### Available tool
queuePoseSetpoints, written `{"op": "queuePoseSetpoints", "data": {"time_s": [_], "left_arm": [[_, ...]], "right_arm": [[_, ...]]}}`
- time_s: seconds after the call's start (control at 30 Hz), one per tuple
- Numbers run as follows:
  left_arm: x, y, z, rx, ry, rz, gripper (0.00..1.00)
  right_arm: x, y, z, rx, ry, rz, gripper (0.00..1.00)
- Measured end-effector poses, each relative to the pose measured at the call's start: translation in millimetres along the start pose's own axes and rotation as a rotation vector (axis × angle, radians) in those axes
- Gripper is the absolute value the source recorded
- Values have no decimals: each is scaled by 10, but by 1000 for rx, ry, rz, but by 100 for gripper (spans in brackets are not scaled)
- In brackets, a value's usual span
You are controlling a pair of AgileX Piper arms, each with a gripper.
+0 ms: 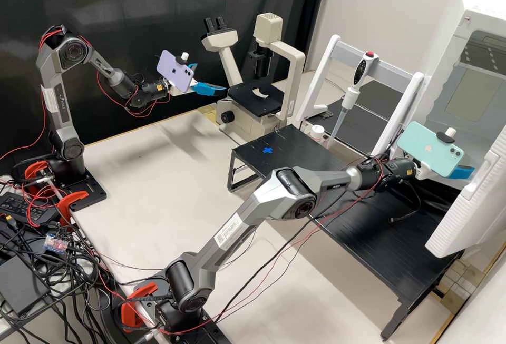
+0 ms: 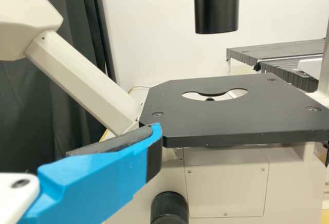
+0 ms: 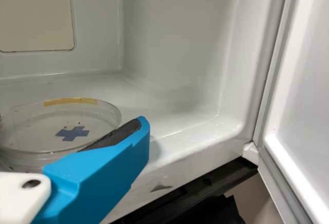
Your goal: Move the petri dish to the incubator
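Petri dish [image 3: 38,126], one, clear and round: inside the incubator, lying low near its front edge.
Counter [image 1: 158,175], one, pale, broad.
Incubator [image 3: 175,39], one, white, door [image 3: 308,95] open.
Black platform [image 1: 390,233], one, long and low, across the counter's far side.
Microscope [image 1: 237,117], one, cream, flat black stage [image 2: 247,116].
White frame [image 1: 327,65], one, upright, behind the platform; pipette [image 1: 349,99] at it, tip down.
Left gripper [image 1: 212,77], beside the microscope: released, its two blue fingers apart.
Right gripper [image 1: 465,171], at the incubator's opening, right beside the dish: released; it may be touching the rim, the view being partly covered.
Small items: white-topped jar [image 1: 317,132], behind the platform; blue cross [image 1: 268,150], flat on the platform.
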Motion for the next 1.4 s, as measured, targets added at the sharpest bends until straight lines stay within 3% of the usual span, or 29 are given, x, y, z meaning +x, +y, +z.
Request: {"op": "queuePoseSetpoints", "data": {"time_s": [0.37, 0.63, 0.83, 0.93, 1.03, 1.23, 1.4], "left_arm": [[0, 0, 0, 0, 0, 0, 100], [0, 0, 0, 0, 0, 0, 100], [0, 0, 0, 0, 0, 0, 100], [0, 0, 0, 0, 0, 0, 100], [0, 0, 0, 0, 0, 0, 100], [0, 0, 0, 0, 0, 0, 100], [0, 0, 0, 0, 0, 0, 100]], "right_arm": [[-272, 100, 89, -35, 7, 38, 100], [-673, 112, 235, 3, 34, 67, 100], [-1143, 109, 359, -7, 66, 90, 100], [-1393, 102, 418, 4, 81, 111, 100], [-1696, 96, 439, 4, 122, 144, 100], [-2380, 62, 292, 13, 326, 203, 100], [-2838, -19, 138, 12, 428, 196, 100]]}}
